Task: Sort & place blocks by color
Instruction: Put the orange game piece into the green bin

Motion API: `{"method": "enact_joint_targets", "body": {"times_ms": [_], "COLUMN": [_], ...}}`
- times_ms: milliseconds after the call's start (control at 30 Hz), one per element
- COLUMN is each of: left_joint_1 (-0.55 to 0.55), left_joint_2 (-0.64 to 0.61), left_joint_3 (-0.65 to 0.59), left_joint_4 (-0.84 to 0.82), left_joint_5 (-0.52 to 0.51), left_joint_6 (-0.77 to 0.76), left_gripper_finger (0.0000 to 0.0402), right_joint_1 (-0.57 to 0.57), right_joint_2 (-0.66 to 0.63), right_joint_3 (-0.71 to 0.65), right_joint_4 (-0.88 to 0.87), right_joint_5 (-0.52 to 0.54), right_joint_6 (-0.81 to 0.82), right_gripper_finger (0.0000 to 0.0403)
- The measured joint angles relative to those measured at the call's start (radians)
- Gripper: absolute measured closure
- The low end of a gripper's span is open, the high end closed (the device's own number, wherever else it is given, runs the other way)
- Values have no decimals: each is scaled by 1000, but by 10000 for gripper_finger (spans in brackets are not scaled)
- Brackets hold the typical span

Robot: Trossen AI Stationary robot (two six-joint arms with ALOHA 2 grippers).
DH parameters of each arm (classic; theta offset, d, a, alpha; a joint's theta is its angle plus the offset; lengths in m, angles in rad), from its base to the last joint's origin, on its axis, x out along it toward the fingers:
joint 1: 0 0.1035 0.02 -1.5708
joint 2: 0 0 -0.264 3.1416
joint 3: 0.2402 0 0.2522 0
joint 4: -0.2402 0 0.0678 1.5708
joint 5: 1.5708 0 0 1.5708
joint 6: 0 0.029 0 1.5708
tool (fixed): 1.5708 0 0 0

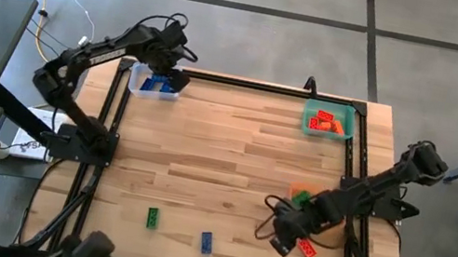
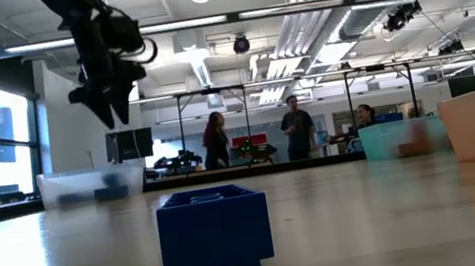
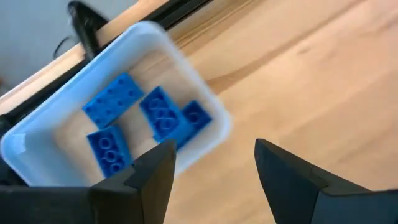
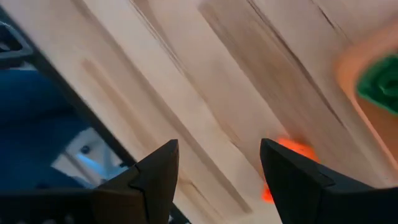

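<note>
Red block [image 1: 307, 248] lies on the bench [image 1: 233, 158] by the right edge, just beside my right claw [image 1: 286, 244], fingers spread, empty. I'd centre over it before closing. Left claw [image 1: 169, 69], spread, hangs over the clear bin [image 1: 137, 84] of blue blocks [image 3: 163, 115].

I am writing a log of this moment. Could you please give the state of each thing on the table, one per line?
Left tool: open, empty, above the clear bin.
Right tool: open, empty, near the red block.
Clear bin: holds blue blocks.
Teal bin: holds red blocks.
Orange bin: holds a green block.
Red block, green block, blue block: loose on the table.
</note>
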Motion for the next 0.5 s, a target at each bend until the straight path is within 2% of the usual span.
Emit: {"method": "enact_joint_targets", "body": {"times_ms": [233,500], "left_joint_1": [-125,-251], "left_joint_2": [-127,-216], "left_joint_3": [0,0], "left_joint_4": [0,1], "left_joint_5": [2,1], "left_joint_6": [-63,-150], "left_gripper_finger": [197,195], "right_joint_1": [98,179], "right_joint_2": [0,4], "right_joint_3": [0,0], "right_joint_4": [-100,-137], "right_joint_5": [47,47], "right_joint_6": [93,196], "right_gripper_finger": [190,190]}}
